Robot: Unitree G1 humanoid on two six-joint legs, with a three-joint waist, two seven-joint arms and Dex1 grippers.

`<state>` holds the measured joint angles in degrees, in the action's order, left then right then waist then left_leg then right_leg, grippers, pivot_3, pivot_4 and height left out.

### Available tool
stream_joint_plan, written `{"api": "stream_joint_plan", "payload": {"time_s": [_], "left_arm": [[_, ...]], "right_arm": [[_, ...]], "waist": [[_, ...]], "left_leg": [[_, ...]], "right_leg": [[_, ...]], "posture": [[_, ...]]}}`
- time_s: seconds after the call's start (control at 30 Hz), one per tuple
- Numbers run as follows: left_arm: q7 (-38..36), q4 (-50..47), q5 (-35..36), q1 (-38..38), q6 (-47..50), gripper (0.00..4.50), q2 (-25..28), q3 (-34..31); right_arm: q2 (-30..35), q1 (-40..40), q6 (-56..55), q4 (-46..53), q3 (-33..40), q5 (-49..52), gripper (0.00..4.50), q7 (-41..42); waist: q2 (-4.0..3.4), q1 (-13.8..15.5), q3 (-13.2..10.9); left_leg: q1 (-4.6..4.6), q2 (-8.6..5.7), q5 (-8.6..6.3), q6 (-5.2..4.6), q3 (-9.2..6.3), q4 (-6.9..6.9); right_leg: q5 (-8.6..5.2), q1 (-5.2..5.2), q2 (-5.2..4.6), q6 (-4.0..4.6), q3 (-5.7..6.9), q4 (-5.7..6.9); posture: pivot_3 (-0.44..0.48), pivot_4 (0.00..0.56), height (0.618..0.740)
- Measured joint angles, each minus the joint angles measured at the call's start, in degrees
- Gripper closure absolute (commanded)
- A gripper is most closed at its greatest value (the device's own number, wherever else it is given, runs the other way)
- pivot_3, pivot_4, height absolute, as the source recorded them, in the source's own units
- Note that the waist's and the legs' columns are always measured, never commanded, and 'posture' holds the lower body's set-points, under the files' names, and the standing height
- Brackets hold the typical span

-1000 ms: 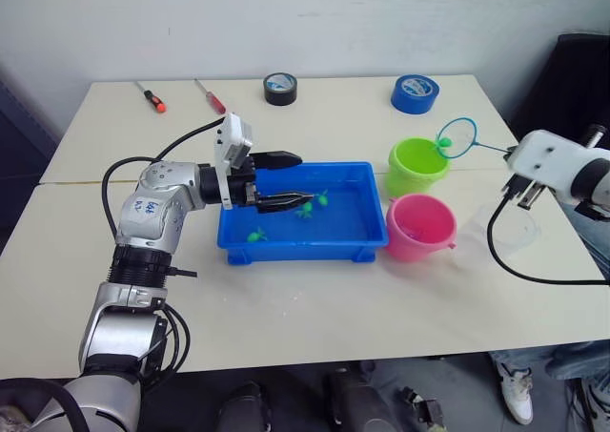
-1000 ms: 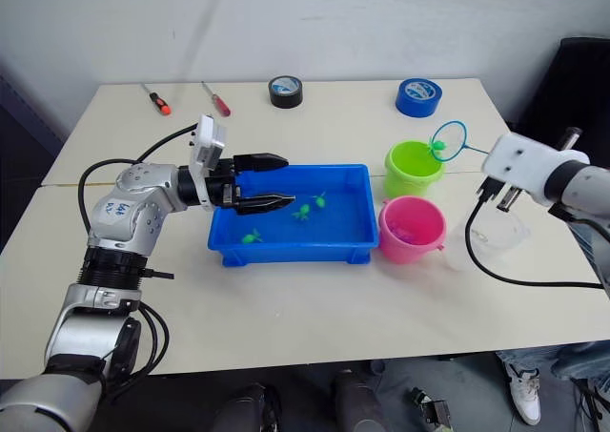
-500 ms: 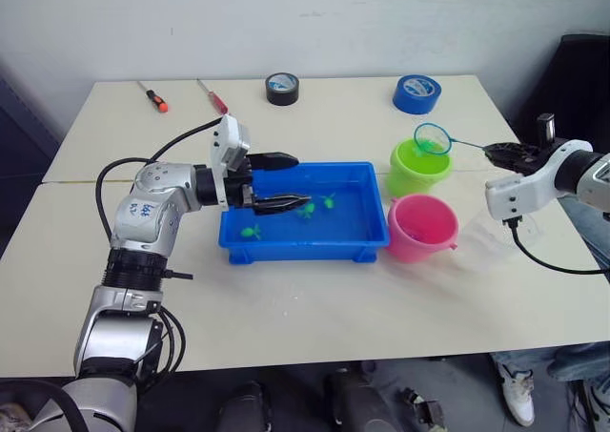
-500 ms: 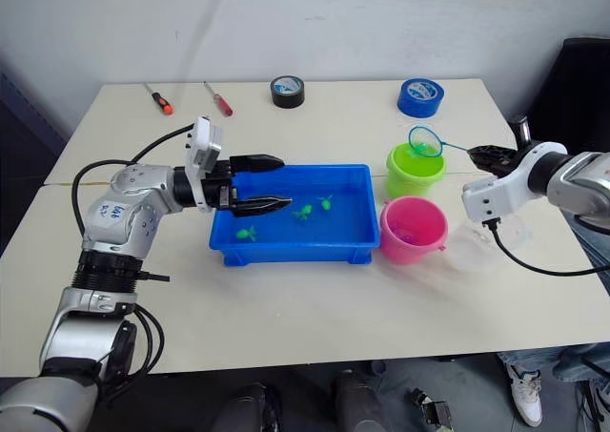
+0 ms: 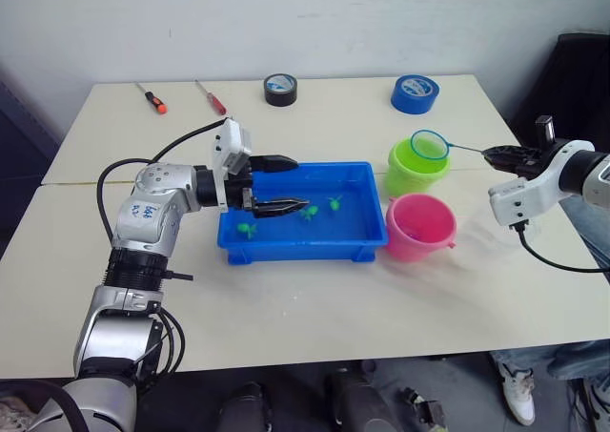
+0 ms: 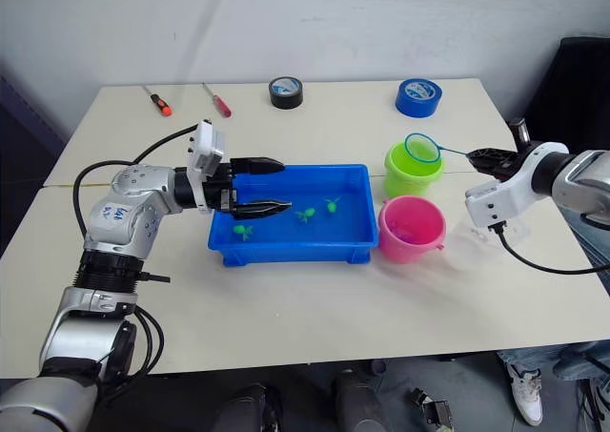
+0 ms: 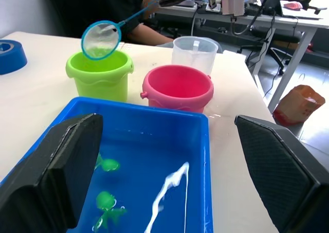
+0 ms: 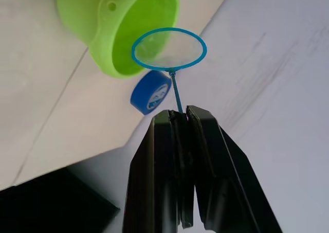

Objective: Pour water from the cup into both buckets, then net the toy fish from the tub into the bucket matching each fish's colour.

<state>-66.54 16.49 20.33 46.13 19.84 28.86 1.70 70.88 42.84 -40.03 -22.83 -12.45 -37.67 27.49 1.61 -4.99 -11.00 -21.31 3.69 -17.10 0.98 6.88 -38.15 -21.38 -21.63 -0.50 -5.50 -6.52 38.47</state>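
Glossy bright blue plastic rectangular tub (image 5: 303, 247), wet sheen inside. Beside tub: smooth lime green plastic pail (image 5: 416, 168) and pink plastic pail (image 5: 419, 227), semi-gloss. Over green pail: fine translucent mesh net on light blue hoop (image 5: 429, 145). Behind pink pail: clear plastic cup (image 7: 195, 53). Matt cream tabletop (image 5: 315, 303).

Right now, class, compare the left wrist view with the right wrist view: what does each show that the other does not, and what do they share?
Left wrist view: the blue tub holding green toy fish, the pink bucket, the clear cup behind it, and the left gripper with its fingers wide apart.

Right wrist view: the right gripper shut on the net's thin handle.

Both: the net poised over the green bucket, and the blue tape roll.
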Motion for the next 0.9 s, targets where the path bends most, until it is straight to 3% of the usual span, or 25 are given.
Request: {"api": "stream_joint_plan", "payload": {"time_s": [0.07, 0.17, 0.33, 0.5, 0.6, 0.73, 0.9], "left_arm": [[-0.5, 0.1, -0.7, 0.0, -0.8, 0.02, 0.9, 0.3], [-1.5, 0.3, -1.7, -0.5, -1.7, 0.02, 2.9, 0.6], [-3.5, -0.1, -1.7, -3.5, -0.9, 0.02, 5.3, 0.7], [-5.9, -0.8, -1.8, -5.2, -0.6, 0.02, 6.7, 1.7], [-6.2, -1.3, -2.0, -5.3, -1.2, 0.02, 6.7, 1.8], [-6.0, -1.7, -3.0, -5.3, -2.9, 0.02, 6.7, 2.2], [-5.4, -2.0, -3.4, -5.3, -3.5, 0.02, 6.4, 2.7]], "right_arm": [[-2.1, 0.0, 5.0, 0.0, 2.4, 5.8, 4.5, 3.2], [-6.8, -2.6, 22.1, 6.6, 9.8, 21.4, 4.5, 11.8], [-10.3, -10.1, 63.0, 31.7, 19.4, 49.4, 4.5, 23.1], [-11.4, -11.9, 101.2, 47.1, 26.5, 74.9, 4.5, 23.4], [-15.5, -9.7, 117.6, 47.1, 29.2, 83.6, 4.5, 20.1], [-19.5, -7.3, 129.3, 44.4, 30.2, 87.9, 4.5, 17.2], [-20.6, -5.2, 132.2, 34.9, 30.1, 90.4, 4.5, 11.8]], "waist": [[0.0, -0.1, 0.0], [-0.01, -0.1, 0.0], [-0.01, 0.4, 0.0], [0.0, 0.9, 0.0], [0.0, 0.9, 0.0], [0.0, 0.8, 0.0], [0.0, 0.5, 0.0]], "left_leg": [[0.02, 0.01, 0.0, 0.0, 0.0, 0.0], [0.04, 0.11, 0.04, 0.08, -0.08, 0.0], [-0.03, 0.11, 0.09, 0.16, -0.38, 0.03], [-0.2, 0.05, 0.06, 0.11, -0.61, -0.02], [-0.26, 0.02, 0.06, 0.1, -0.61, 0.01], [-0.32, 0.01, 0.04, 0.08, -0.58, 0.09], [-0.44, 0.01, 0.02, 0.04, -0.55, 0.08]], "right_leg": [[0.0, 0.0, 0.02, 0.0, 0.0, 0.04], [0.0, 0.03, 0.07, 0.0, -0.01, 0.13], [-0.04, 0.04, -0.01, 0.08, 0.06, 0.21], [-0.04, 0.09, -0.09, 0.09, 0.22, 0.04], [-0.04, 0.04, -0.08, 0.09, 0.21, -0.02], [-0.05, -0.01, -0.06, 0.1, 0.19, -0.15], [-0.05, -0.15, -0.05, 0.09, 0.18, -0.2]], "posture": [[0.0, 0.15, 0.74], [0.0, 0.15, 0.74], [0.0, 0.15, 0.74], [0.0, 0.15, 0.74], [0.0, 0.15, 0.74], [0.0, 0.15, 0.74], [0.0, 0.15, 0.74]]}}
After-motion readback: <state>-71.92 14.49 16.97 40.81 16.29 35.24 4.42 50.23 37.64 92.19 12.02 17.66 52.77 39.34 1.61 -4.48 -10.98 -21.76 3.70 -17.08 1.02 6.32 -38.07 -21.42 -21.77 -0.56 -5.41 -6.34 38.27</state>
